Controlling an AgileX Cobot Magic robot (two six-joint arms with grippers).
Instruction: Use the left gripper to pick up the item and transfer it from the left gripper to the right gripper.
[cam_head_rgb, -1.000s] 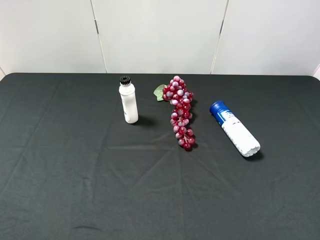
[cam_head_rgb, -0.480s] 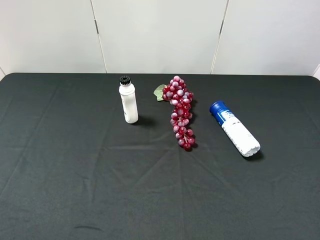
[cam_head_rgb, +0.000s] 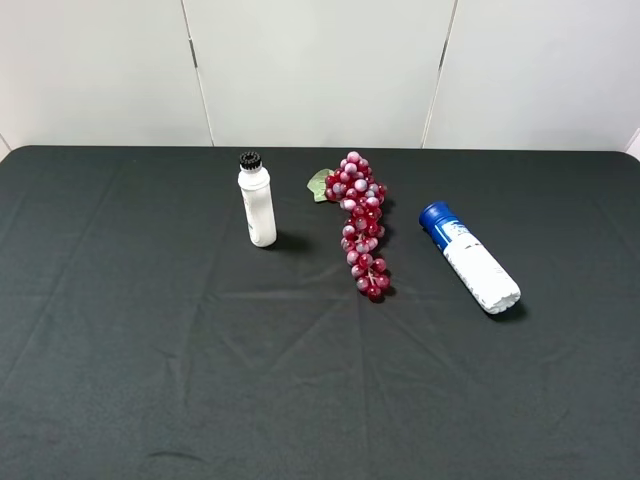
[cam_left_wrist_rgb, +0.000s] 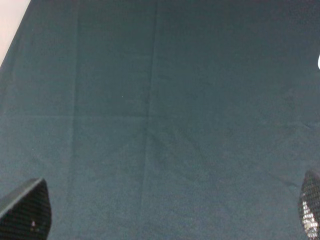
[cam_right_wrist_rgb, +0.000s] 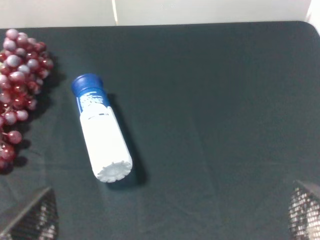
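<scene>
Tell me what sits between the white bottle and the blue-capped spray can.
The bunch of red grapes lies between the white bottle and the spray can, touching neither; the exterior high view shows it.

"How many containers lie on the dark cloth (cam_head_rgb: 150, 380)?"

"Two: one blue-capped spray can (cam_head_rgb: 470, 257) on its side, and one white bottle (cam_head_rgb: 257, 203) with a black ribbed cap, upright."

"And fruit?"

"One bunch of red grapes (cam_head_rgb: 360, 225), with one green leaf (cam_head_rgb: 319, 184) at its top."

"Grapes in the bunch?"

"Too many and too tightly packed to count."
</scene>
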